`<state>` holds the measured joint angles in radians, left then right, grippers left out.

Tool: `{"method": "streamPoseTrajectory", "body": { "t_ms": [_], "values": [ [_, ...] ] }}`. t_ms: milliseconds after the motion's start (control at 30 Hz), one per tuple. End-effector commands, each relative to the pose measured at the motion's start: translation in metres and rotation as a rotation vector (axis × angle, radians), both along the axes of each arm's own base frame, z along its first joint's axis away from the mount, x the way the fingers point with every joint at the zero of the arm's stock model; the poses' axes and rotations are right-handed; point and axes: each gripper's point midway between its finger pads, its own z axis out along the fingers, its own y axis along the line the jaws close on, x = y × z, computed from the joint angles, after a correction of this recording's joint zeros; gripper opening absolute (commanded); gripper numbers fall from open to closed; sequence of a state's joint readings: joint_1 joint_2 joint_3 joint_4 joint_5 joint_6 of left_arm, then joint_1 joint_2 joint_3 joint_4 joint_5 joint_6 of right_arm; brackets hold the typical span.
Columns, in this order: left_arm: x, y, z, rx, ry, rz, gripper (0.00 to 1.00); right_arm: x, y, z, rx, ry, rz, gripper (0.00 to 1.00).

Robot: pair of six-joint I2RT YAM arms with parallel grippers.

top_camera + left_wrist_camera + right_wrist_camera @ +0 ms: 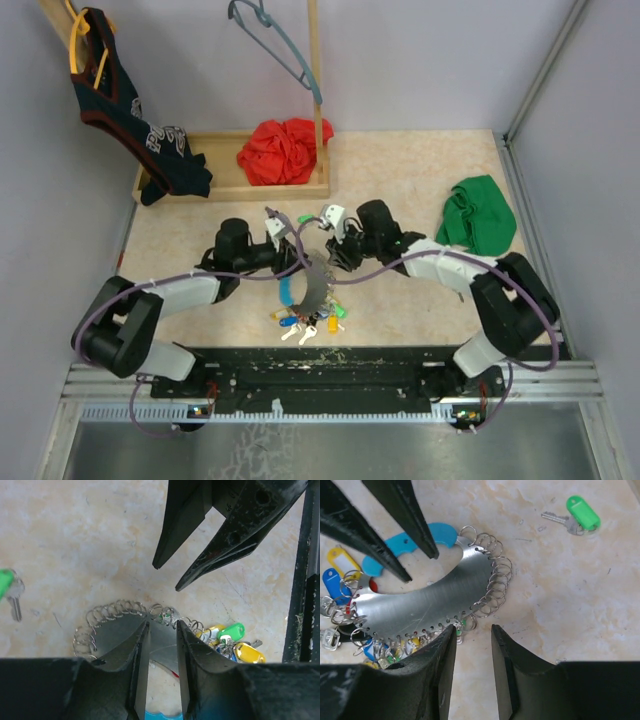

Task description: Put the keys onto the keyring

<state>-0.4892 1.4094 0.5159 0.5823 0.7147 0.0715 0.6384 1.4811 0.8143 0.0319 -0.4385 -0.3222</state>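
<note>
The keyring [318, 285] lies flat on the table between my two grippers. It is a grey metal crescent [435, 597] edged with small wire rings and has a light-blue section [415, 542]. Several keys [235, 645] with yellow, green and blue tags hang bunched at its near end [310, 322]. One loose green-tagged key [580, 512] lies apart on the table. My left gripper [163, 625] is open, its tips over the crescent's ringed edge [115, 635]. My right gripper [473, 628] is open and empty, just off the crescent's outer rim.
A wooden rack stands at the back, with a red cloth [285, 150] in its tray. A dark garment [120, 100] and a grey-blue hanger [275, 40] hang from it. A green cloth [478, 215] lies at the right, near the wall.
</note>
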Motion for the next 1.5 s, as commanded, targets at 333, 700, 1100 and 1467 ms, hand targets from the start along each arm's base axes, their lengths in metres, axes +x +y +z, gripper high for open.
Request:
{"method": "streamPoseTrajectory", "body": {
  "t_ms": [333, 700, 1100, 1467],
  "values": [
    [0.009, -0.01, -0.037, -0.022, 0.505, 0.219, 0.43, 0.026, 0.004, -0.032, -0.115, 0.186, -0.067, 0.42],
    [0.015, -0.03, -0.053, 0.079, 0.558, 0.309, 0.46, 0.05, -0.024, -0.04, -0.108, 0.247, -0.286, 0.43],
    [0.032, -0.035, -0.076, 0.135, 0.581, 0.374, 0.45, 0.04, -0.032, -0.047, -0.058, 0.26, -0.355, 0.43],
    [0.031, -0.039, -0.09, 0.188, 0.582, 0.391, 0.41, 0.037, -0.024, -0.035, 0.013, 0.253, -0.322, 0.43]
  ]
}}
